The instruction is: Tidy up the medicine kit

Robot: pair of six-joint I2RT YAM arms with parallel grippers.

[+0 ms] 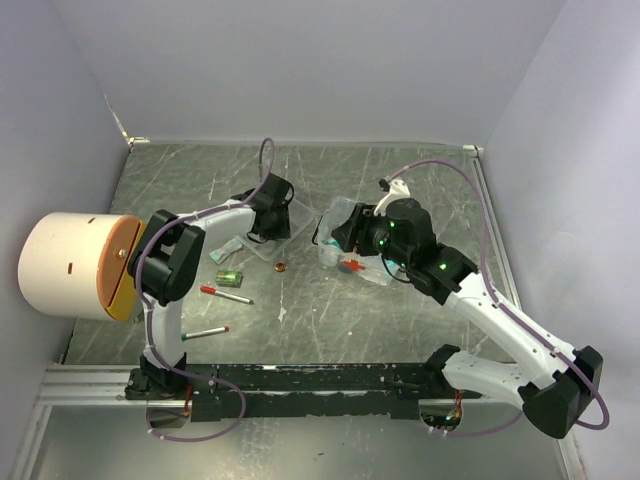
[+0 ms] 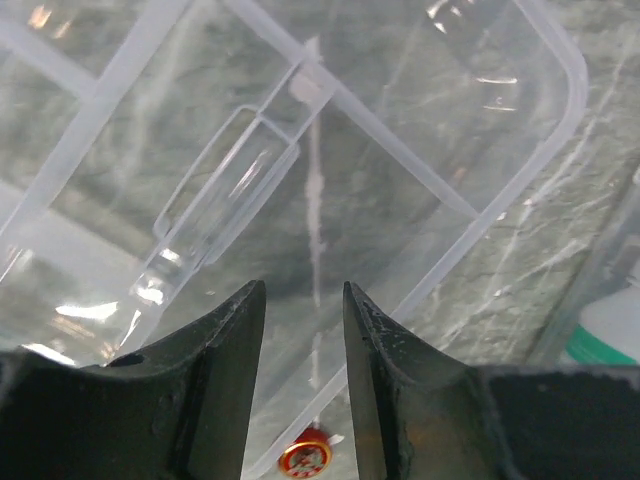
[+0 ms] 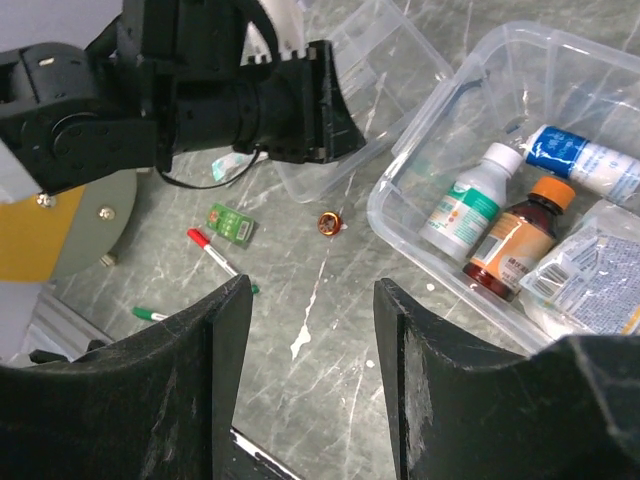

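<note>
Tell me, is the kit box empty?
Not empty: a white bottle, a brown bottle, a tube and a packet are inside the box.

I am working inside a robot lab cell: plain pale walls [image 1: 300,60] are enclosing a grey marbled tabletop [image 1: 330,310], with an aluminium mounting rail [image 1: 90,385] at six o'clock.

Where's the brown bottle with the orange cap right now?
Right wrist view, right side: the brown bottle lies inside the clear box, between the white green-labelled bottle and a clear packet.
</note>
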